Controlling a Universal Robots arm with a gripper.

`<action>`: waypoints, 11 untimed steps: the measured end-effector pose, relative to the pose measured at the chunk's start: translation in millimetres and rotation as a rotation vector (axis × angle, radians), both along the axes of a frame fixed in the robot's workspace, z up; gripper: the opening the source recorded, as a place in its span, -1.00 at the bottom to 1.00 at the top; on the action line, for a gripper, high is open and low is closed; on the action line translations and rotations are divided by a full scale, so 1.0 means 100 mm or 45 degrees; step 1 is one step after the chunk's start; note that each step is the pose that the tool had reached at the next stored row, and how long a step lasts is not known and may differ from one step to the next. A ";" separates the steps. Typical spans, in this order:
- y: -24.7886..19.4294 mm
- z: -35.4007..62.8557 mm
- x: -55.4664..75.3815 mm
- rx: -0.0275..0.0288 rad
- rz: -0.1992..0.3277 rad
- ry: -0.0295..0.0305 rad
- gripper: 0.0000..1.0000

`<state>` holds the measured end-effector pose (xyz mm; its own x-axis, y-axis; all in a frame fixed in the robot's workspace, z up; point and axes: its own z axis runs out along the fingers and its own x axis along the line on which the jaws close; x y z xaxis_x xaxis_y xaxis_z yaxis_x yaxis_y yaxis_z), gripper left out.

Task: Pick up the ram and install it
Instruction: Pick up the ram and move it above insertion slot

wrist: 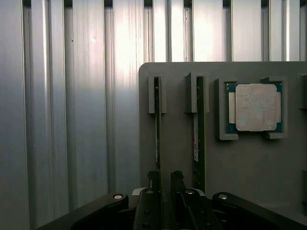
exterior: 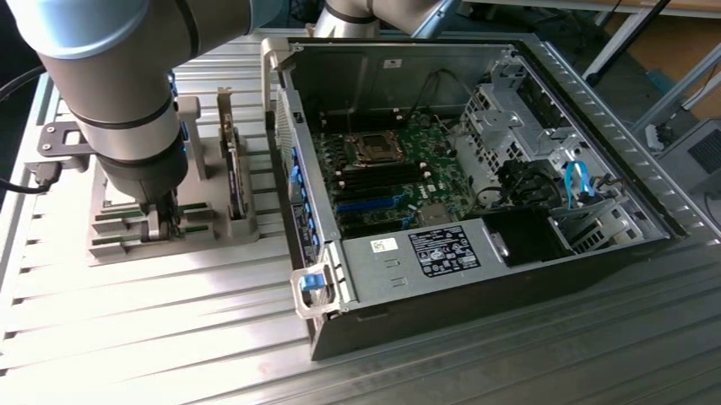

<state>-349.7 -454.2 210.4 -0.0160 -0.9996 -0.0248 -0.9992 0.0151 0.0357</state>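
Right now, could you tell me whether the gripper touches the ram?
Cannot tell. In the wrist view one fingertip of the open gripper overlaps the end of the ram, hiding any gap.

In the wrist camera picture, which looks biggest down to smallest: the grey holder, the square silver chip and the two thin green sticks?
1. grey holder
2. square silver chip
3. ram stick nearer the chip and ram stick farther from the chip: both edge-on slivers, alike, so unranked.

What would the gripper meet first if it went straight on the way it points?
Probably the ram standing edge-up in the gray holder, just ahead of the gripper; depth is unclear.
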 end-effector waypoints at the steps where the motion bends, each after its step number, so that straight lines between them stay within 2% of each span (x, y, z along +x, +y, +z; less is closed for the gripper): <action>1: -0.006 0.000 0.00 0.0000 0.000 0.0001 -0.52; 11: -0.025 0.000 0.00 0.0001 0.000 0.0000 -0.52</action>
<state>-349.7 -456.6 210.4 -0.0159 -0.9996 -0.0249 -0.9993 0.0150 0.0356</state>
